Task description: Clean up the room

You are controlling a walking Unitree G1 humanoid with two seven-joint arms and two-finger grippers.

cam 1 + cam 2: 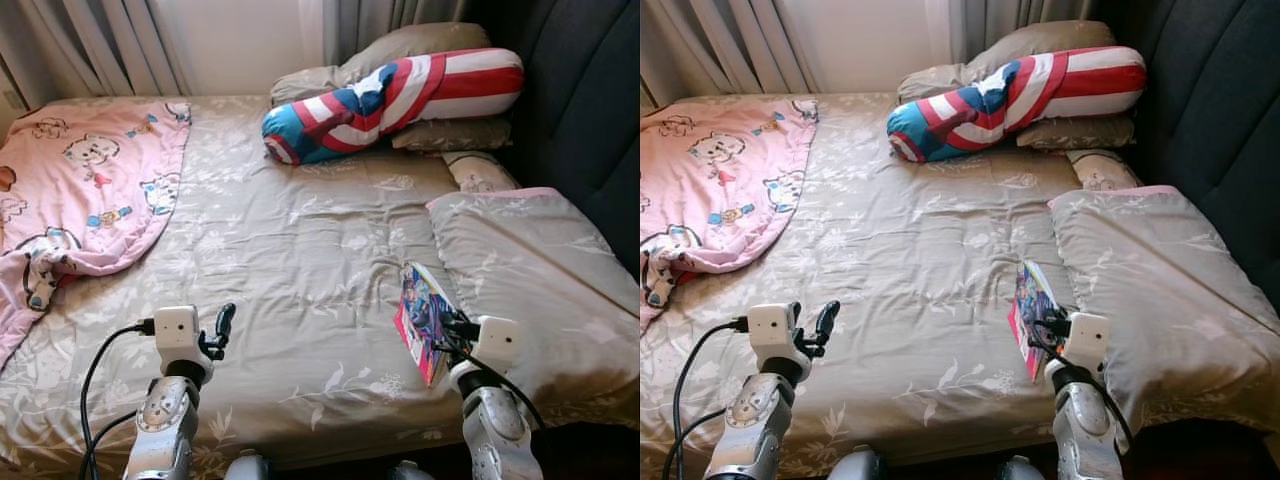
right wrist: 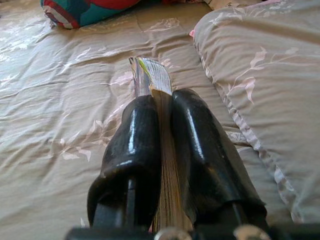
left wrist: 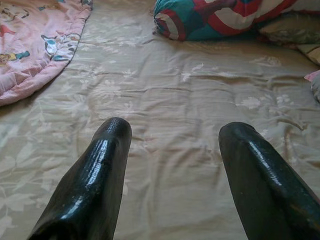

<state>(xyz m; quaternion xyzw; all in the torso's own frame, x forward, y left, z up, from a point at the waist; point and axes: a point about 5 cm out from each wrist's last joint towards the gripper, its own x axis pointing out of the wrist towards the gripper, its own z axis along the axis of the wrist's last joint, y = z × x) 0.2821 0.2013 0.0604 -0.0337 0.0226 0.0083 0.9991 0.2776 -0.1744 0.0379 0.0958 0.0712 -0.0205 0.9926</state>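
Over the bed (image 1: 300, 260), right gripper (image 2: 161, 107) clamped on a comic book (image 1: 420, 315), left gripper (image 3: 172, 132) spread wide, holding nothing

A home bedroom: made-up bed (image 1: 300, 250), pillows (image 1: 530, 270), pink cartoon blanket (image 1: 80, 180), curtains (image 1: 100, 45) behind

Wide bed (image 1: 300, 250) wearing beige leaf-patterned sheet; dark padded headboard (image 1: 590, 110) standing alongside; grey pleated curtains (image 1: 90, 45) hanging behind; daylight falling across bedding.
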